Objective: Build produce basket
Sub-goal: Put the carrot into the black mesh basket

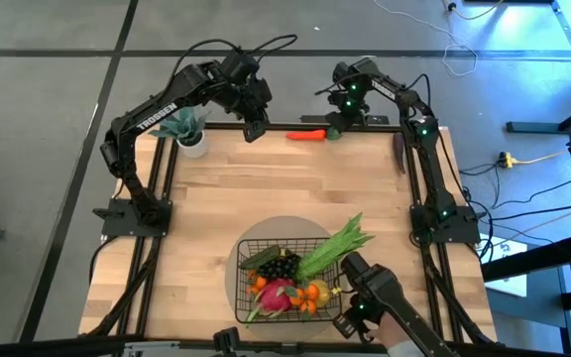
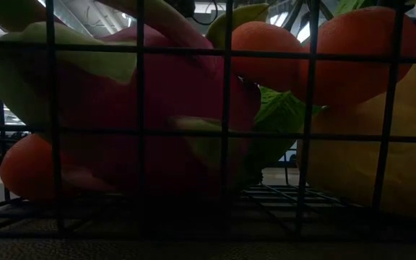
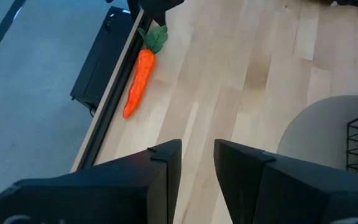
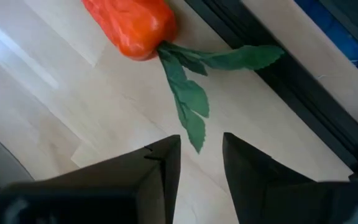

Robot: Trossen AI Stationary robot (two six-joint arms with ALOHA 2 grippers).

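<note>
Lying along the far edge of the pale wooden bench (image 1: 295, 188), the orange toy carrot with green cloth leaves (image 1: 307, 135) is one of the pieces of produce not yet in the black wire-mesh basket (image 1: 333, 319), and it sits well apart from that basket, straight across the bench from it. Its long axis is running parallel to the far edge, with the leafy end pointing toward the right hand (image 1: 332, 127) and the tapered tip pointing toward the left hand (image 1: 254, 129). The right hand is hovering just beside the leaves, its two dark fingers (image 4: 160, 163) parted a little and holding nothing, the carrot's thick end just ahead of them. The left hand is hovering near the tip end, farther from the carrot, its fingers (image 3: 166, 163) likewise a little apart and empty. The right arm looks better placed, though a grip across the body would mean shifting past the leaves. Near the basket, a third dark arm (image 1: 370, 293) is resting at its right side.
</note>
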